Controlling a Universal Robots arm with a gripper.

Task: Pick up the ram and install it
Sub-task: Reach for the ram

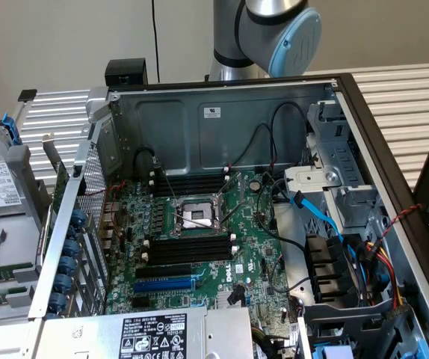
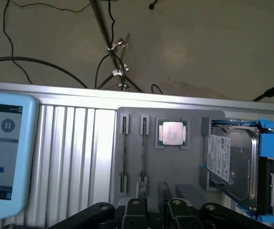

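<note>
Hovering near grey tray (image 2: 180, 164), jaws slightly open and empty, ram (image 2: 124, 152) on edge there.

2 ram sticks (image 2: 124, 152), thin and dark, seen edge-on. Each stands on its long edge in its own slot of a gray holder (image 2: 175, 164), parallel, side by side, not touching. Both sit just ahead of the tool (image 2: 155, 209), clear of its fingers, not held.
</note>
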